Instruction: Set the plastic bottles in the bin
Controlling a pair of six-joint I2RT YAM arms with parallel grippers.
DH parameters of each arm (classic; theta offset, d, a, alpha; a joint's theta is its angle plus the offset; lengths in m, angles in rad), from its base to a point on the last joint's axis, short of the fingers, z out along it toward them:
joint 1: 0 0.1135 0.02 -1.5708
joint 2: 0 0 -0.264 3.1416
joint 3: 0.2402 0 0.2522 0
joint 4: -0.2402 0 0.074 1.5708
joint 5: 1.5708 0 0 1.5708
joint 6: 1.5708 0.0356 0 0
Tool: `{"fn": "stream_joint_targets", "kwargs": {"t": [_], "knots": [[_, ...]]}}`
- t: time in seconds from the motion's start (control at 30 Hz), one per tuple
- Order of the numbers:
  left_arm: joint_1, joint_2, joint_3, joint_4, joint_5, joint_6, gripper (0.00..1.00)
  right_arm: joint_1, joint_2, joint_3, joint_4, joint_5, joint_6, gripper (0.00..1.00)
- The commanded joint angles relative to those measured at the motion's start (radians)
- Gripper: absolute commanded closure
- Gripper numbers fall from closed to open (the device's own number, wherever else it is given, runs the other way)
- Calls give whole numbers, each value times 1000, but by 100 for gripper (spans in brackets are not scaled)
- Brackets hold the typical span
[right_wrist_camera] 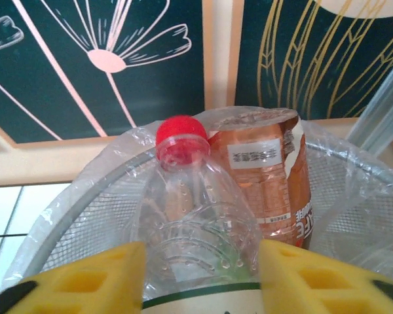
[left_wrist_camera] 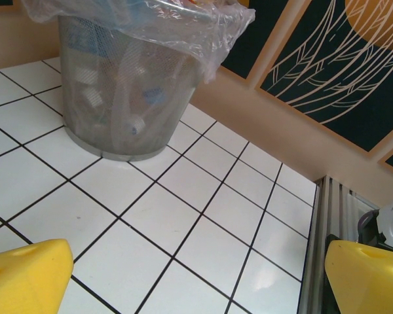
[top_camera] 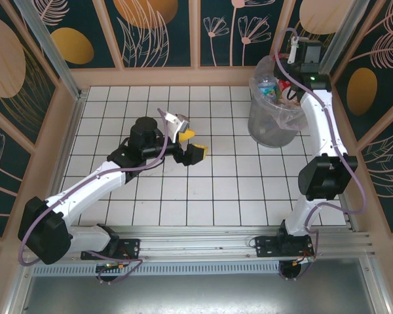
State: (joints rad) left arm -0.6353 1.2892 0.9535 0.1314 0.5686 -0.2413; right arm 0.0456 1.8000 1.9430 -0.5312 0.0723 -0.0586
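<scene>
Red-capped bottle — pinched inside the right gripper — hangs over the bin.

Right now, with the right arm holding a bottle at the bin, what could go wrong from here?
1. The red-capped bottle in the right gripper points its cap toward the far rim of the bin; released here, it might slide over the edge.
2. An orange-labelled bottle already sticks up above the rim, so the new one could bounce off it.
3. The loose bag liner could snag the fingers as they pull away.
</scene>
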Motion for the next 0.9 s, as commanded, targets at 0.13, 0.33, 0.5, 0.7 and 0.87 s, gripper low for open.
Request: {"fn": "stream_joint_targets", "kwargs": {"t": [0.13, 0.33, 0.5, 0.7, 0.87], "knots": [[-2, -8, -7, 50, 27, -18, 1, 15, -37, -153, -11, 113, -20, 60], [-1, -4, -12, 62, 35, -26, 1, 16, -88, -268, 49, 70, 12, 60], [-2, -8, -9, 56, 34, -24, 1, 15, -89, -218, 52, 49, 26, 59], [-2, -10, -9, 64, 36, -32, 2, 11, -40, -44, 6, 24, 27, 52], [-2, -16, -12, 63, 35, -32, 1, 10, -22, 32, -28, 29, 25, 49]]}}
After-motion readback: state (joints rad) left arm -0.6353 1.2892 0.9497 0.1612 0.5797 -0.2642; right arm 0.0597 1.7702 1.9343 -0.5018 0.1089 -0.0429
